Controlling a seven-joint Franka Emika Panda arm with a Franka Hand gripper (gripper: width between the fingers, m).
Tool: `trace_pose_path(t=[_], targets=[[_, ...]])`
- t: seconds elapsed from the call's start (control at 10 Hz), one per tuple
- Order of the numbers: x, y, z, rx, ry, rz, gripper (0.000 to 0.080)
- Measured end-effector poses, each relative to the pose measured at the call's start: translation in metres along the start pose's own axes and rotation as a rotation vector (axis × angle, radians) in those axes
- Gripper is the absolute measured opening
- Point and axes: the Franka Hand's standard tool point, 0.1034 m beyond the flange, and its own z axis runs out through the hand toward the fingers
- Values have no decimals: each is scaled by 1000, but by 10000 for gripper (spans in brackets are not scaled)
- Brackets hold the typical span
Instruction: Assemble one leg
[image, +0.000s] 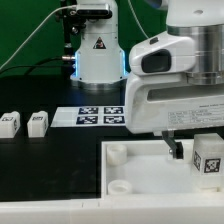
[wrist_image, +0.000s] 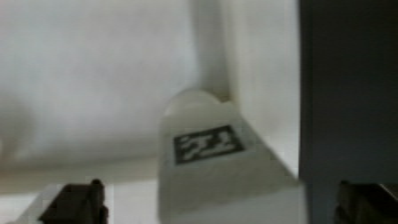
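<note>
The leg (image: 208, 158) (wrist_image: 210, 150), a small white stubby block, stands upright on the large white panel (image: 150, 190), close to the exterior view's right edge. We see one square black-and-white tag on the face turned toward the exterior camera; another tag shows in the wrist view as a dark pattern on the block's pale side, blurred so that we cannot read its cells. The block's edges look straight and its top flat; it is far smaller than the panel beneath it. The robot's white hand (image: 175, 90) hangs directly over the leg. The jaws are spread wide: in the wrist view the two dark fingertips (wrist_image: 75, 200) sit at opposite sides with the leg between them, a clear gap on either side, so we find nothing gripped. In the exterior view one dark finger (image: 176, 148) hangs just beside the leg, on the exterior view's left of it. A raised round socket (image: 118, 152) marks the panel's near corner. Two more legs (image: 10, 123) (image: 38, 122) lie on the black counter (image: 50, 170) at the exterior view's left, well apart from the panel, and the marker board (image: 100, 115) lies between them and the hand.
</note>
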Motion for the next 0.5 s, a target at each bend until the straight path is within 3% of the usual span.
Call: trace_pose_path(t=[0.1,0.3,0.5], targets=[[0,-1,0,1,0,18,636],[0,0,0,0,0,31,293],[0,1,0,4,-1,236,294]])
